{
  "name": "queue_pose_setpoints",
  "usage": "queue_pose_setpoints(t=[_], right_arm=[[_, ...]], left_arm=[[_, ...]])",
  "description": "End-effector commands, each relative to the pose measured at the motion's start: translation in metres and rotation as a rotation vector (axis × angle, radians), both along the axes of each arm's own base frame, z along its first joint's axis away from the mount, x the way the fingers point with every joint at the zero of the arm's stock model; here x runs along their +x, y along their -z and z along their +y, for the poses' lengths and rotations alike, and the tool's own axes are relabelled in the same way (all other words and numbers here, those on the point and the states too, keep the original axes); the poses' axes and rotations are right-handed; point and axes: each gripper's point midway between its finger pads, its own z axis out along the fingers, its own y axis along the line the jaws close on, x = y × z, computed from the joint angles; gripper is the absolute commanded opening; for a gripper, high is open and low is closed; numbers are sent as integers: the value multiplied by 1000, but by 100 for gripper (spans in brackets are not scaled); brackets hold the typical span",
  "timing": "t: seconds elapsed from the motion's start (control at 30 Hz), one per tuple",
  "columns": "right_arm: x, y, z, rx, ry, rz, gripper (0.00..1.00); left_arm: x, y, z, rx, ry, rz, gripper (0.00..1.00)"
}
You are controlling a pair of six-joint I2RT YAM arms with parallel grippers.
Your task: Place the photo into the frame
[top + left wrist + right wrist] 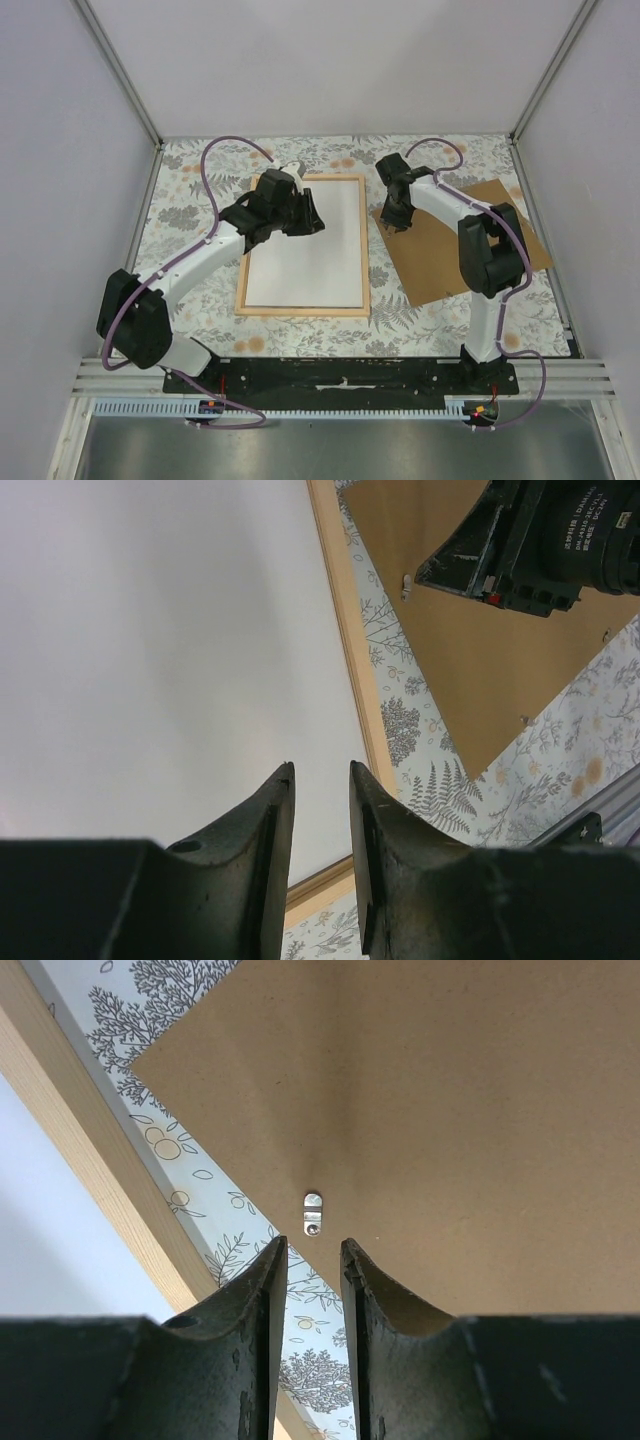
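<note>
The frame (303,312) of light wood lies flat in the middle of the table. The photo (310,250) fills its opening, plain white side up. My left gripper (310,220) hovers over the frame's far left part, open, with nothing between its fingers. In the left wrist view the gripper (322,770) points across the white photo (170,650) toward the frame's rail (350,650). My right gripper (397,215) is open over the far left corner of the brown backing board (470,250). In the right wrist view the right gripper (314,1245) sits just short of a small metal hanger clip (314,1212).
The backing board (450,1110) lies at an angle to the right of the frame (90,1160), on a floral tablecloth (400,310). White walls and metal posts enclose the table on three sides. A black rail runs along the near edge (340,375).
</note>
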Motion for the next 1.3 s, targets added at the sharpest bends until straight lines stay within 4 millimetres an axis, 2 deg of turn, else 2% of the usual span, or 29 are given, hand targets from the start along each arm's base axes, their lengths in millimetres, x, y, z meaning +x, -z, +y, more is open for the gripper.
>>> queue_pose_setpoints(t=[0.0, 0.17, 0.57, 0.93, 1.13, 1.27], right_arm=[[5, 2, 2, -25, -6, 6, 35], [2, 12, 2, -26, -8, 27, 34], [11, 22, 7, -24, -11, 33, 32], [6, 29, 8, -13, -13, 47, 18], [9, 16, 5, -25, -17, 17, 0], [9, 2, 2, -34, -21, -9, 0]], left_arm=[[-3, -1, 9, 22, 19, -19, 35], [-4, -1, 11, 16, 21, -13, 35], [-4, 1, 15, 1, 20, -10, 35], [-2, 6, 16, -3, 14, 3, 34], [-1, 11, 12, -17, 17, 22, 33], [-1, 14, 8, -32, 19, 34, 33]])
